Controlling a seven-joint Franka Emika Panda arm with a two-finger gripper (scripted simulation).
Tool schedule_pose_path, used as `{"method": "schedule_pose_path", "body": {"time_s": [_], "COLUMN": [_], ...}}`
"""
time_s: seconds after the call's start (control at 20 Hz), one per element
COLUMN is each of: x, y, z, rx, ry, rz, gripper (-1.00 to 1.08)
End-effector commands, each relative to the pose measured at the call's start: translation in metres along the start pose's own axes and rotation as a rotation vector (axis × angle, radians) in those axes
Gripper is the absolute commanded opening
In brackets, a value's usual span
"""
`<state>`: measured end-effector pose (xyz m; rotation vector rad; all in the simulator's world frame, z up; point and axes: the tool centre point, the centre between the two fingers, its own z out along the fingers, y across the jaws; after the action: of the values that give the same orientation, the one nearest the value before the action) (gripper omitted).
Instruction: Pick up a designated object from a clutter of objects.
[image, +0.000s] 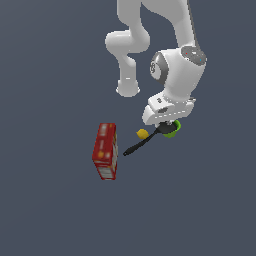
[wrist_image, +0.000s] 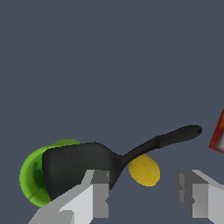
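Spread gripper (wrist_image: 142, 192) above round green cup (wrist_image: 31, 179)

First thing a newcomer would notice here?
The white arm's hand, fingers spread, hangs low over a small cluster: a black spatula whose blade lies over the green cup, with a yellow lump beside its handle. Apart from them, toward the exterior view's left, is a red box.

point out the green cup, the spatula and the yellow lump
green cup (wrist_image: 30, 179): wrist view, on the rim section not covered by the spatula blade.
spatula (wrist_image: 72, 168): wrist view, on the middle of its black blade.
yellow lump (wrist_image: 145, 171): wrist view, on its centre, just under the handle.
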<state>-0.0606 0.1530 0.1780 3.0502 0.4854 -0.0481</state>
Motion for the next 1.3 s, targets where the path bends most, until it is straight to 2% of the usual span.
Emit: {"method": "schedule_pose_path", "body": {"time_s": [0.0, 0.3, 0.6, 0.85, 1.25], "x": [-0.008, -0.033, -0.054, -0.064, -0.064], "y": [-0.033, -0.097, -0.135, -0.149, -0.149], "z": [0.017, 0.048, 0.066, 0.072, 0.079], "rx": [-0.005, -0.003, 0.005, 0.01, 0.01], "ry": [0.012, 0.036, 0.049, 0.054, 0.054], "rz": [-0.072, -0.215, -0.305, -0.339, -0.34], "gripper": [0.28, 0.28, 0.28, 0.28, 0.28]}}
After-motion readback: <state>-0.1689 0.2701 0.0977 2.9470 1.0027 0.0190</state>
